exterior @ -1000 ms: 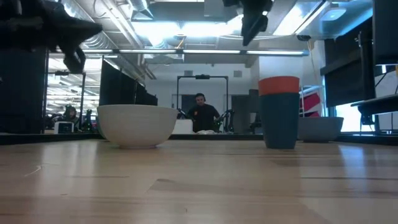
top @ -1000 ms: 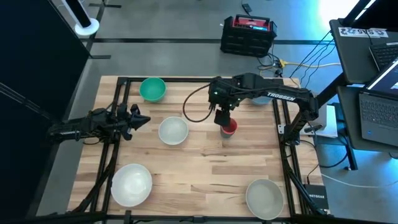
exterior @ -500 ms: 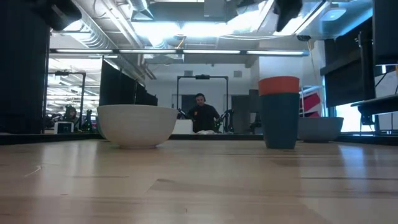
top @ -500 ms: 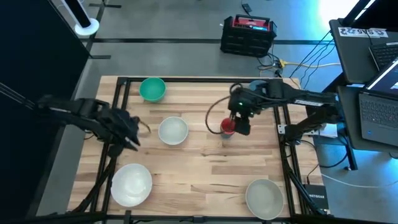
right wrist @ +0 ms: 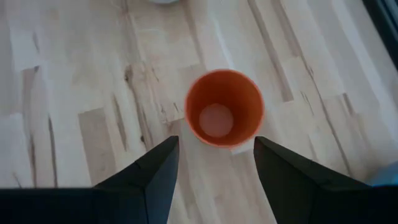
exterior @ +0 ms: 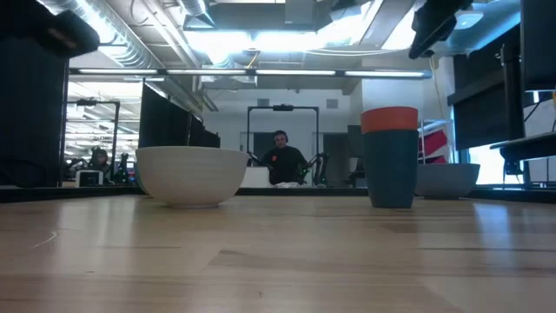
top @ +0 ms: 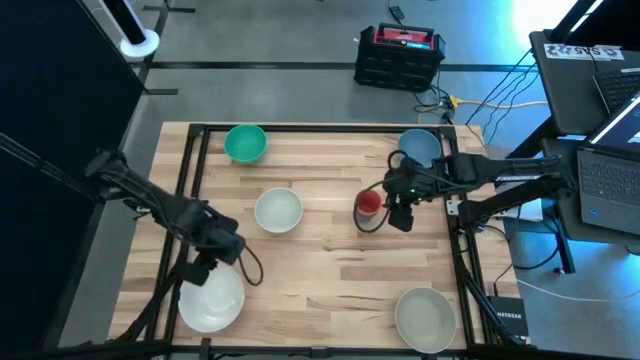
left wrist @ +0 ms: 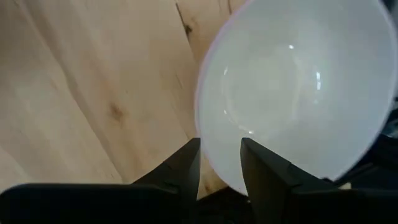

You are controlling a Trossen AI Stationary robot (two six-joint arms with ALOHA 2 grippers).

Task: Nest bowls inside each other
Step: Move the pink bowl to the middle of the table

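Observation:
A red cup [right wrist: 224, 111] stands nested in a dark blue one [exterior: 389, 169] right of the table's middle. My right gripper [right wrist: 216, 163] hangs open above the table just right of that stack [top: 368, 205], touching nothing. My left gripper [left wrist: 219, 163] points down, open, over the far rim of the large whitish bowl [top: 212, 298] at the near left; that rim shows between its fingers but lies well below them. A medium white bowl [top: 278, 211], a green bowl [top: 245, 143], a light blue bowl [top: 418, 148] and a second large whitish bowl [top: 425, 318] rest on their bases.
The wooden table [top: 330, 270] has dark frame rails along its left and right sides. A black and red case [top: 400, 55] sits on the floor beyond the far edge, and laptops [top: 610, 170] stand to the right. A person [exterior: 280, 158] sits far behind the table.
My left gripper has swung from the table's left edge toward the near edge, tipping from level to pointing down over the near-left large bowl. My right gripper has shifted a little toward the table's right edge. The bowls have stayed put.

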